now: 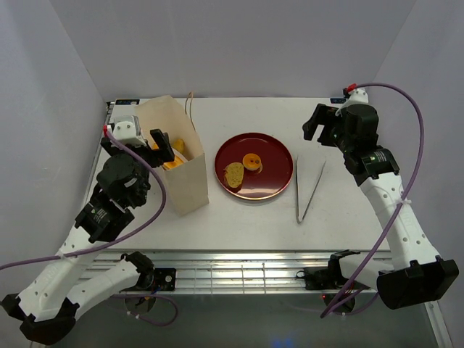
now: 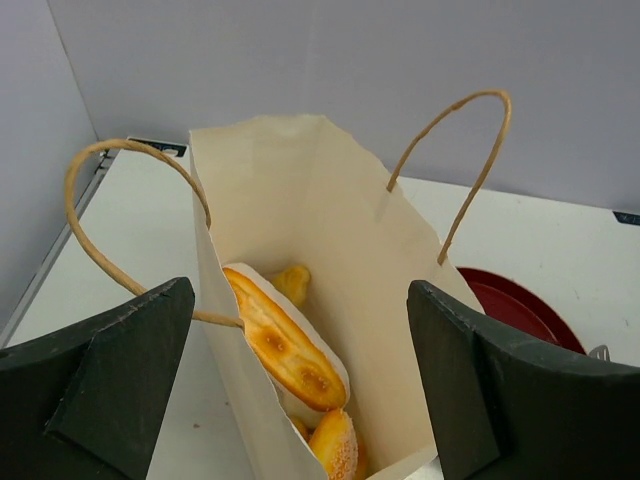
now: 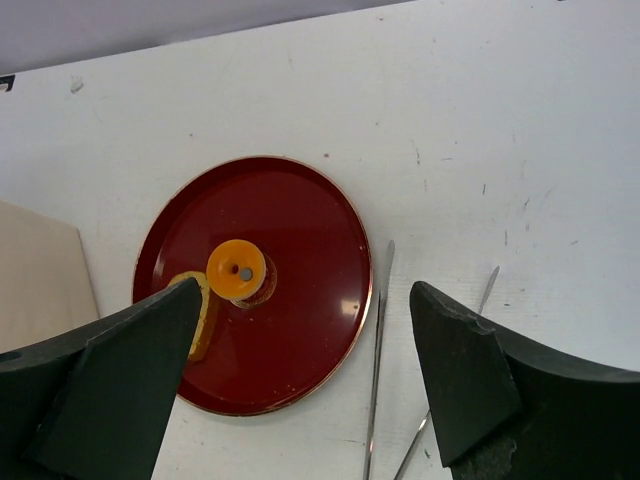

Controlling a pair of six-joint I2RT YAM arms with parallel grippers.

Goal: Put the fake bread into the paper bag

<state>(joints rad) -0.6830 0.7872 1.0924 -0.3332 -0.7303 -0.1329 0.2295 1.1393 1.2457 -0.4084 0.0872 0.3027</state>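
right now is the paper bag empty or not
Not empty: the left wrist view shows a long bread and smaller pieces inside the open paper bag.

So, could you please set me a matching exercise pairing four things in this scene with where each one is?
Things:
1. baguette
2. ring donut
3. tweezers
4. left gripper

Places:
A. on the red plate
B. open, over the mouth of the paper bag
C. inside the paper bag
D. on the table, right of the plate

Pairs: 1-C, 2-A, 3-D, 4-B.
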